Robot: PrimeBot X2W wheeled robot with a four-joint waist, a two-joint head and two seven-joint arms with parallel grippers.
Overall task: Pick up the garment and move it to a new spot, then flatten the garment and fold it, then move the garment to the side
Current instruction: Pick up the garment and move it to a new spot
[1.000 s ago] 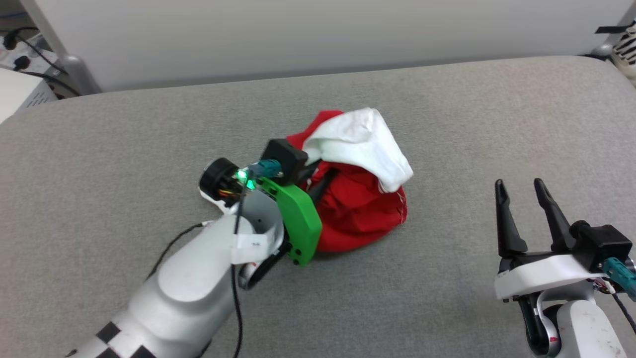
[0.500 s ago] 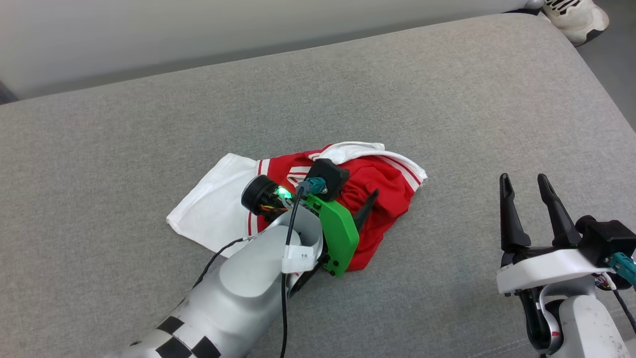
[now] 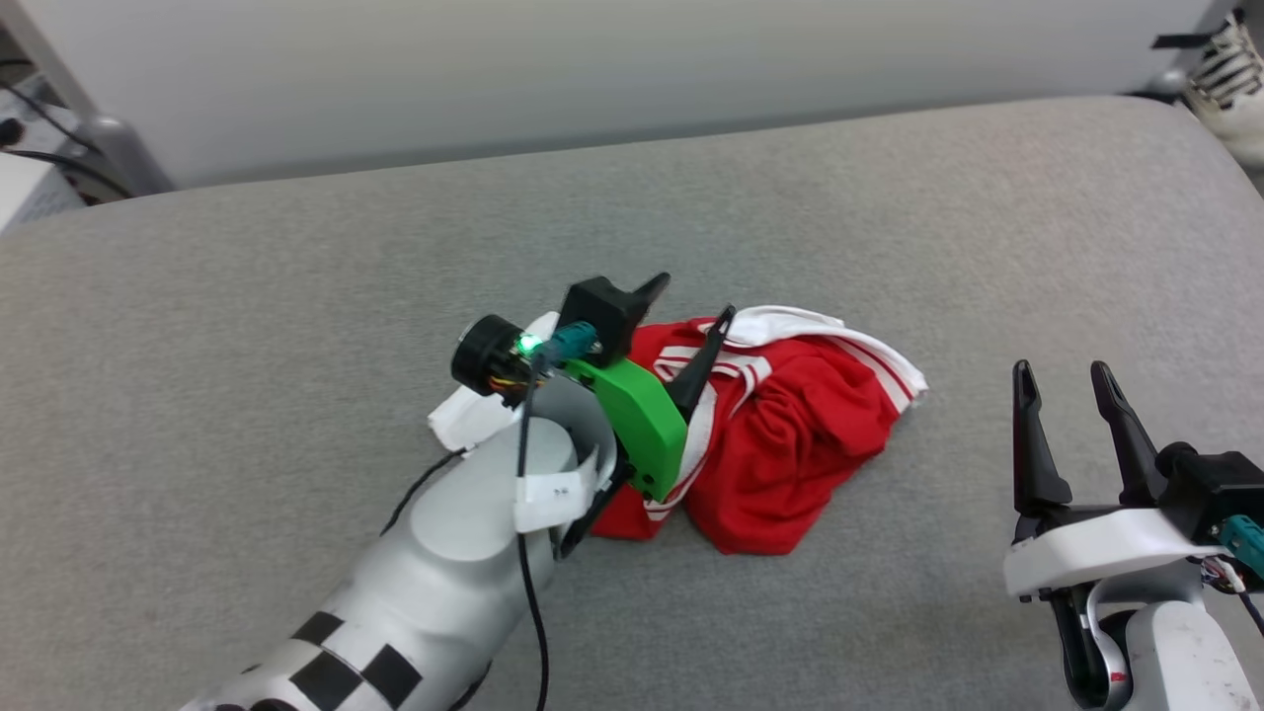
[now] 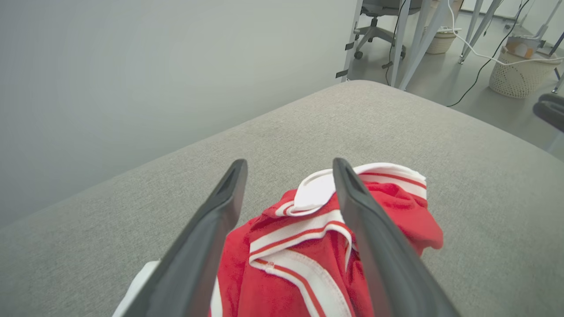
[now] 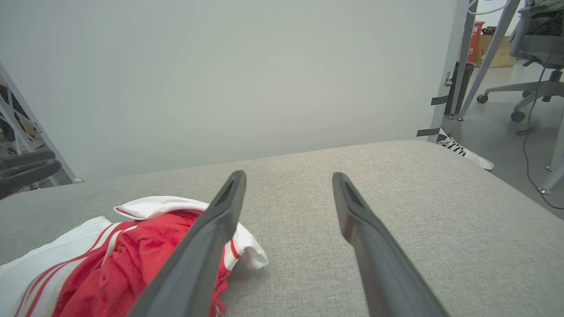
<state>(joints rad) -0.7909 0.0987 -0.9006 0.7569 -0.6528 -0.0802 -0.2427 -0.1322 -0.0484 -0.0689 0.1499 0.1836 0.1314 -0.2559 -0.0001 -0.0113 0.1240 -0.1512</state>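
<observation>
Lying crumpled just below the spread, empty left gripper (image 3: 695, 296), the red jersey (image 3: 790, 444) looks light and limp; pinch its striped trim; the right gripper (image 3: 1062, 367) gapes too.

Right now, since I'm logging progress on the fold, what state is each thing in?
garment: crumpled in a heap on the grey cushion, not flattened, not folded, not gripped.
left gripper: open, over the garment, holding nothing.
right gripper: open, empty, off to the side of the garment.

The garment (image 3: 790, 464) is soft cloth; the cushion (image 3: 296, 296) matt, coarse-woven fabric.
</observation>
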